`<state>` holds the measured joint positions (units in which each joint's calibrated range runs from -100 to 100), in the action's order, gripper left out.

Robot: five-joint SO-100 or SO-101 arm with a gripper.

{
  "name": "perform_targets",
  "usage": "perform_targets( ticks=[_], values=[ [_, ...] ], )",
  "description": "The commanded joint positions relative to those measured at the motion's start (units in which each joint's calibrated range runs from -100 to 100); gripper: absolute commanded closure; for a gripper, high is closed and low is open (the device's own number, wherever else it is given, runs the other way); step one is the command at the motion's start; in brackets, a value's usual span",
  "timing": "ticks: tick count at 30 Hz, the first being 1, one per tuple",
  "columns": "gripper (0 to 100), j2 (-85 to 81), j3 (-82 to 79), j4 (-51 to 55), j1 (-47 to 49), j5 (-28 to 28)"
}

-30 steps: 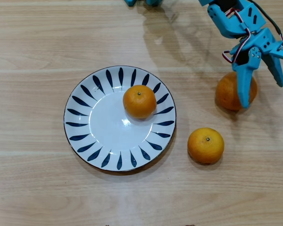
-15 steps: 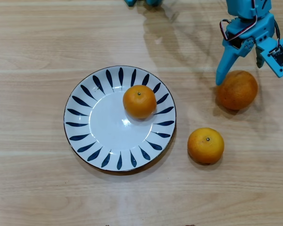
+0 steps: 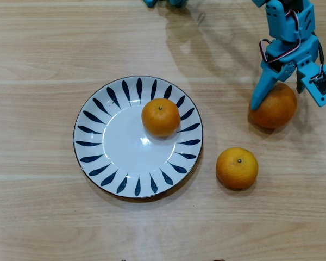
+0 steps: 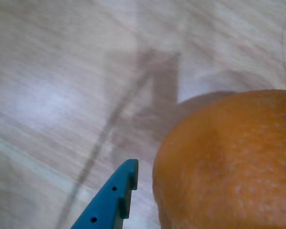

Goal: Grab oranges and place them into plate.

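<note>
The white plate point(image 3: 106, 142) with dark blue rim strokes lies mid-table and holds one small orange point(image 3: 161, 117). A second small orange point(image 3: 237, 168) rests on the wood to the plate's right. At the far right sits the larger orange point(image 3: 276, 109), which fills the lower right of the wrist view point(image 4: 229, 162). My blue gripper point(image 3: 286, 97) is open and straddles this orange. One finger point(image 3: 258, 95) stands at the orange's left edge, and its tip point(image 4: 118, 198) shows just left of the fruit in the wrist view. The other finger is hidden under the wrist's camera block.
The table is light wood planks point(image 3: 43, 217). The arm's base parts point(image 3: 163, 2) peek in at the top edge. The wrist's camera block point(image 3: 321, 84) overhangs the table right of the larger orange.
My gripper has turned: its finger lay across the larger orange a second ago and now stands at the orange's left edge. It has dropped slightly closer. The oranges and plate have not moved.
</note>
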<state>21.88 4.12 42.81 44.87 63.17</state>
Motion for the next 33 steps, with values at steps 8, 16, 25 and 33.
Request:
perform_targets(
  ticks=[8, 16, 25, 33],
  values=[
    [55, 2.55, 1.81, -3.4, -2.05, -0.29],
    [69, 2.63, 1.81, -3.4, -1.97, -0.18],
    [69, 0.52, 2.27, -3.14, -1.89, -1.07],
    [69, -12.24, 1.99, -1.77, -7.77, -11.94]
  ],
)
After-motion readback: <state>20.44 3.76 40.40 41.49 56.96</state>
